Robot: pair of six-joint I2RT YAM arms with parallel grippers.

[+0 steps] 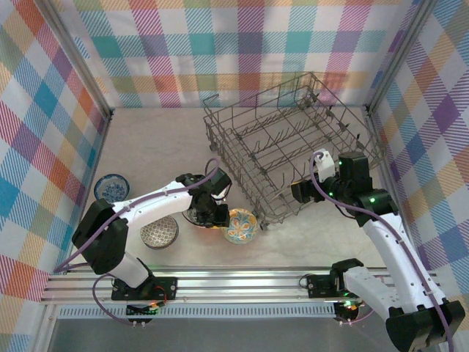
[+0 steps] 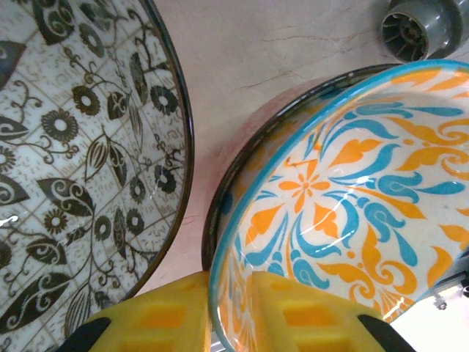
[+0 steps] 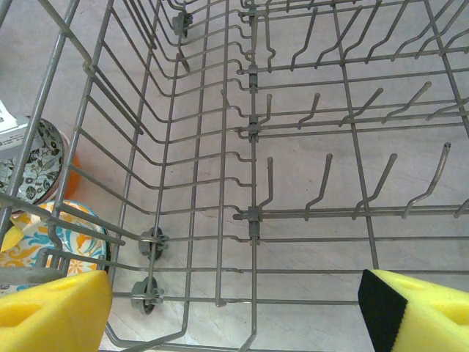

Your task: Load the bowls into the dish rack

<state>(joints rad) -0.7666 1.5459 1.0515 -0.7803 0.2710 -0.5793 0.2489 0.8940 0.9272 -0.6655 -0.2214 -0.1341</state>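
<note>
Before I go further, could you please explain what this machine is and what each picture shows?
It is two robot arms bolted at the near edge of a table. One picture looks down from above; the other two come from cameras on each wrist. On the table stand a wire dish rack, a blue bowl, a grey mosaic bowl, a dark floral bowl and an orange-yellow bowl. The left gripper pinches the orange-yellow bowl's rim between its yellow fingers. The right gripper hangs open and empty at the rack's near edge.
</note>
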